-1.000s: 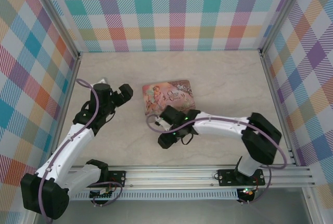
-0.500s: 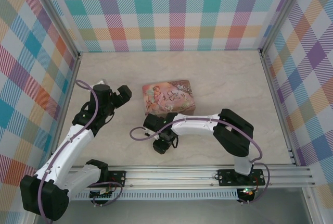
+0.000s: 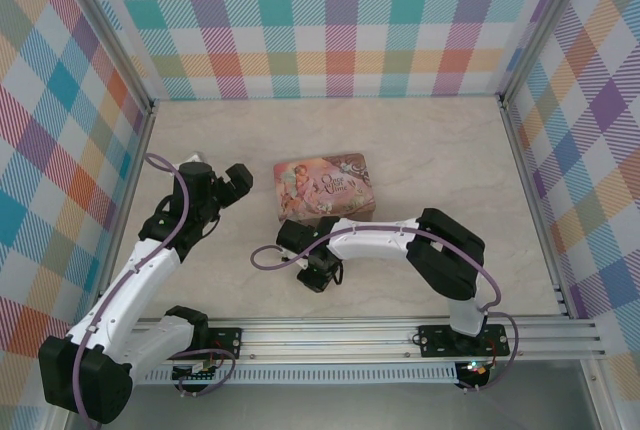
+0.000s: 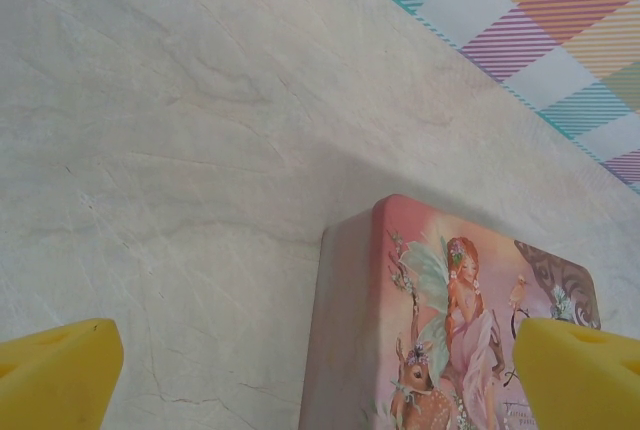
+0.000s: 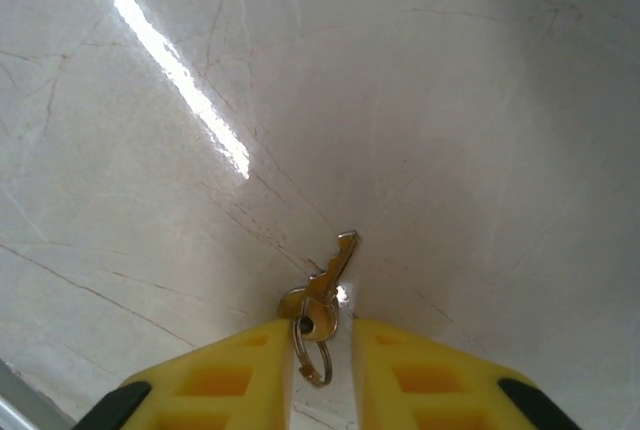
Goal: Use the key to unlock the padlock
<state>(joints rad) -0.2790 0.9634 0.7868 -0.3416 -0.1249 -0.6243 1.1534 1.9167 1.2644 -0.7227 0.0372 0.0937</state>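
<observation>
Right wrist view, bottom centre: the right gripper (image 5: pixel 322 338) stands narrow about the head of the key (image 5: pixel 334 266). Whether it pinches, I cannot tell. The left gripper (image 4: pixel 320 375) gapes wide.

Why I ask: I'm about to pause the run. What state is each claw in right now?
Left claw: open, holding nothing.
Right claw: nearly closed around the head of the key; whether it grips cannot be told.
</observation>
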